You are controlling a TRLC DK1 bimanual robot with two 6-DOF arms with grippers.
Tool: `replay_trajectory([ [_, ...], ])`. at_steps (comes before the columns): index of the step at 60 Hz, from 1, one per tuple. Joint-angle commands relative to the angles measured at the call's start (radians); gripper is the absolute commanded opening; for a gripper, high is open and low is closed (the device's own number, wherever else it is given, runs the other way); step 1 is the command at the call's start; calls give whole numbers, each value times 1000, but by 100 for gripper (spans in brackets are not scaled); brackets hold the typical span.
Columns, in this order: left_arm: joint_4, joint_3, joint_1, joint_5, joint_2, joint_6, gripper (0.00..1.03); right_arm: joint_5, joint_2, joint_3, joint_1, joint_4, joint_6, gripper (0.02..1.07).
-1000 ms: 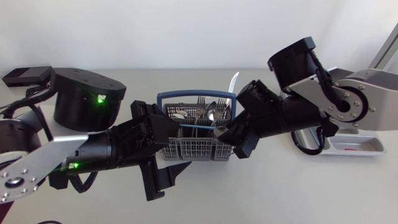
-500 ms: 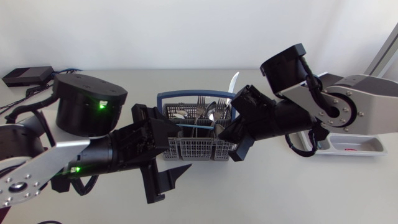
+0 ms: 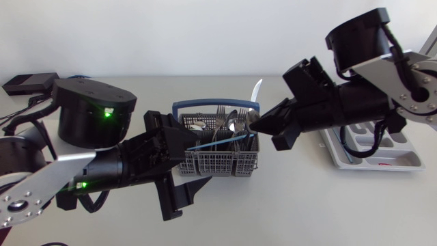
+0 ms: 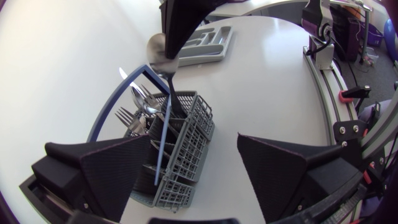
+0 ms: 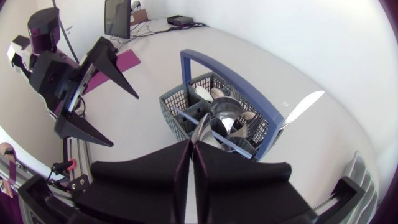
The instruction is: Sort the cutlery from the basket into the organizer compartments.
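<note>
The grey cutlery basket (image 3: 217, 162) with a blue hoop handle (image 3: 198, 104) stands mid-table, holding forks, spoons and a knife (image 3: 257, 90). My right gripper (image 3: 258, 127) hangs over its right end, shut on the bowl of a spoon (image 5: 225, 112). The spoon's bowl (image 4: 157, 48) sits just above the other cutlery. From the right wrist, the two fingers (image 5: 191, 144) press together on the spoon's bowl. My left gripper (image 3: 183, 195) stands open in front of the basket's left end, with the basket (image 4: 177, 149) beside one finger. The grey organizer (image 3: 372, 152) lies at the right, partly under my right arm.
A thin blue bar (image 3: 218, 141) slants across the basket's top. A round black joint of my left arm (image 3: 95, 109) stands at the left, with a small black box (image 3: 27, 83) behind it. Bare table lies in front of the basket and organizer.
My right gripper has shut on the spoon and pulled up. More of the organizer now shows. My left arm has barely moved.
</note>
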Motion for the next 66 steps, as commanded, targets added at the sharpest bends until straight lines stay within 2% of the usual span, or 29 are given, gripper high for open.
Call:
replay_trajectory([
  [1, 23, -21, -10, -11, 6, -5, 97, -35, -40, 50, -34, -27, 33, 7],
  [16, 34, 25, -13, -9, 32, -37, 97, -126, -121, 83, -75, -124, 34, 7],
  [26, 14, 90, -5, 40, 71, -63, 97, -163, -201, 88, -75, -200, 31, 7],
  [48, -76, 240, 21, 226, 189, -109, 96, -296, -291, 65, -80, -354, -58, 7],
  [66, -190, 294, 30, 404, 230, -92, 93, -397, -297, 16, -83, -366, -82, 7],
])
